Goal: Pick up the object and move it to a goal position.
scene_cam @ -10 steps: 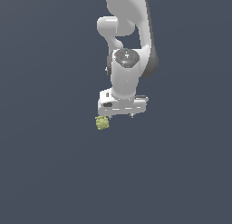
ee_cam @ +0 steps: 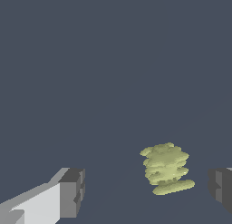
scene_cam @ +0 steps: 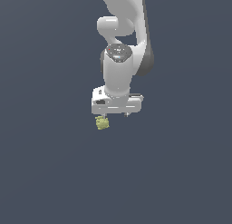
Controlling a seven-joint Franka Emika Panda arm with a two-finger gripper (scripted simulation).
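Note:
The object (scene_cam: 102,123) is a small lumpy yellow-green block on the dark floor, just below the exterior view's left end of the white gripper (scene_cam: 115,114). In the wrist view the object (ee_cam: 166,168) lies between the two dark fingertips, closer to one fingertip (ee_cam: 220,187) than to the other (ee_cam: 72,192). The jaws stand wide apart and touch nothing. The gripper hangs straight down from the white arm (scene_cam: 119,69), close above the floor.
A plain dark grey-blue floor (scene_cam: 54,173) spreads all around. No other objects or edges show.
The gripper has moved a little sideways toward the object. The object has not moved.

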